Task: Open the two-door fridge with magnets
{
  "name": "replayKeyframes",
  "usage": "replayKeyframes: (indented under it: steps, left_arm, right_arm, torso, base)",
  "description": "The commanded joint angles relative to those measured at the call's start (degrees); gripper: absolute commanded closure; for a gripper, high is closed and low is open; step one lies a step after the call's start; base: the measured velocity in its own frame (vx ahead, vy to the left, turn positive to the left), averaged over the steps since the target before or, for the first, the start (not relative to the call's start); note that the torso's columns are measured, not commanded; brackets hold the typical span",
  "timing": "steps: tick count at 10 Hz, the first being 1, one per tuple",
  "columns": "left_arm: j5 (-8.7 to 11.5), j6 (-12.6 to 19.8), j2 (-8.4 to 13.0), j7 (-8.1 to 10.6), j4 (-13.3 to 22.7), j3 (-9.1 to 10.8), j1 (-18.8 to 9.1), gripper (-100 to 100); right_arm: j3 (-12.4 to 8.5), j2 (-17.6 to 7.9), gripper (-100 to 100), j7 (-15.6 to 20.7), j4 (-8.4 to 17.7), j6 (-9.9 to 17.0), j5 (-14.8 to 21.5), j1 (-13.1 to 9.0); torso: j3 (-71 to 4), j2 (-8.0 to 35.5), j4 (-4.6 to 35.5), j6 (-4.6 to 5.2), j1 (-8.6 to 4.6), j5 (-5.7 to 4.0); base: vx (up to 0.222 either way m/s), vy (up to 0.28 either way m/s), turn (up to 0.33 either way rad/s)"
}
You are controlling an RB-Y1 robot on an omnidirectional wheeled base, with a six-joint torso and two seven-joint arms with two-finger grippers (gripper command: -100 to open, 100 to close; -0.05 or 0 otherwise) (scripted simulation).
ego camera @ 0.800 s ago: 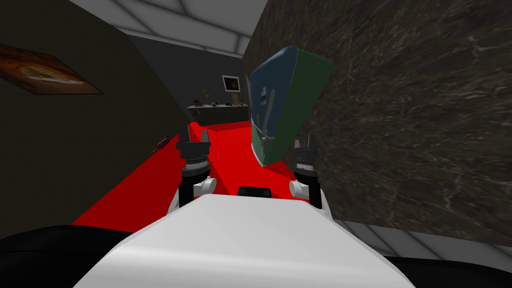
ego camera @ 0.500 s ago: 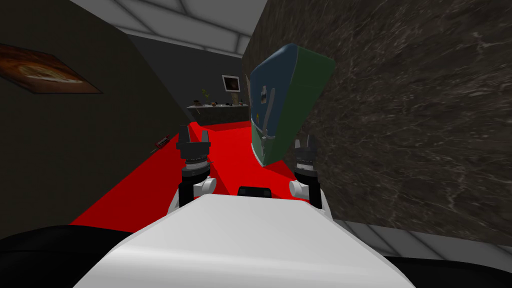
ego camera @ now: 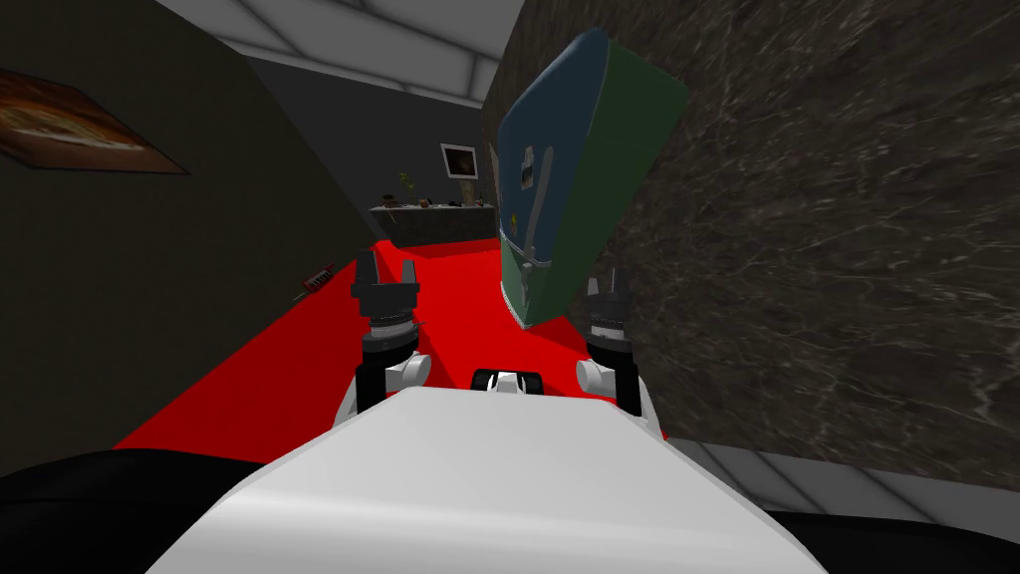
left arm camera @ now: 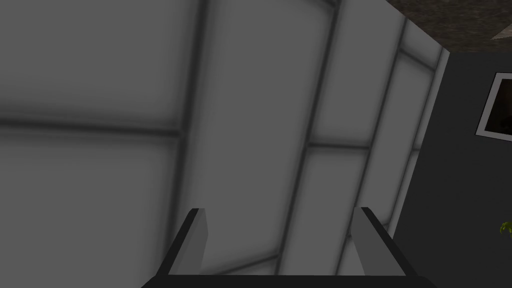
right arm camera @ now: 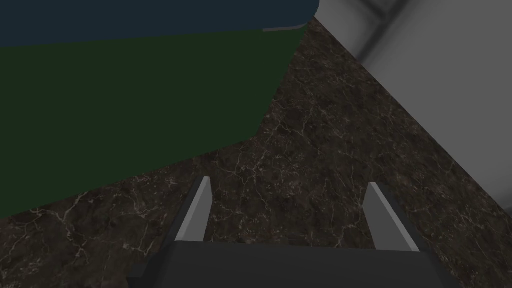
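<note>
The robot has edged forward since a moment ago, so the fridge (ego camera: 573, 169) looms bigger ahead on its right, doors shut as before. It stands upright on the red floor (ego camera: 299, 359) against the dark marbled wall (ego camera: 817, 249), with its doors and long handles (ego camera: 538, 204) facing the robot's left. The left hand (ego camera: 383, 274) and right hand (ego camera: 606, 282) are both spread and empty, the right one near the fridge's green side.
</note>
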Motion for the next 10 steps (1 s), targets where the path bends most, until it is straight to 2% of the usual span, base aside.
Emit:
replayKeyframes:
  steps: [1,2,4,10]
  left_arm:
    - [0.0,0.0,0.0,0.0,0.0,0.0,0.0,0]
    - [0.0,0.0,0.0,0.0,0.0,0.0,0.0,0]
    - [0.0,0.0,0.0,0.0,0.0,0.0,0.0,0]
    - [0.0,0.0,0.0,0.0,0.0,0.0,0.0,0]
  right_arm:
    - [0.0,0.0,0,0.0,0.0,0.0,0.0,0.0]
    - [0.1,-2.1,-100,1.2,0.7,0.3,1.4,-0.7]
    - [0.3,-3.7,-100,3.0,1.6,0.7,3.4,-1.6]
    - [1.2,-7.0,-100,11.7,5.3,2.4,13.1,-6.3]
  torso:
    - [-8.5,4.2,4.2,0.0,0.0,0.0]
    - [-16.9,8.5,8.5,0.0,0.0,0.0]
    - [-22.0,10.8,10.9,0.0,-0.01,0.0]
    - [-22.3,11.1,11.1,0.0,0.01,0.0]
  base:
    - [0.0,0.0,0.0]
    - [0.024,0.0,0.008]
    - [0.033,-0.003,0.008]
    - [0.057,-0.004,0.01]
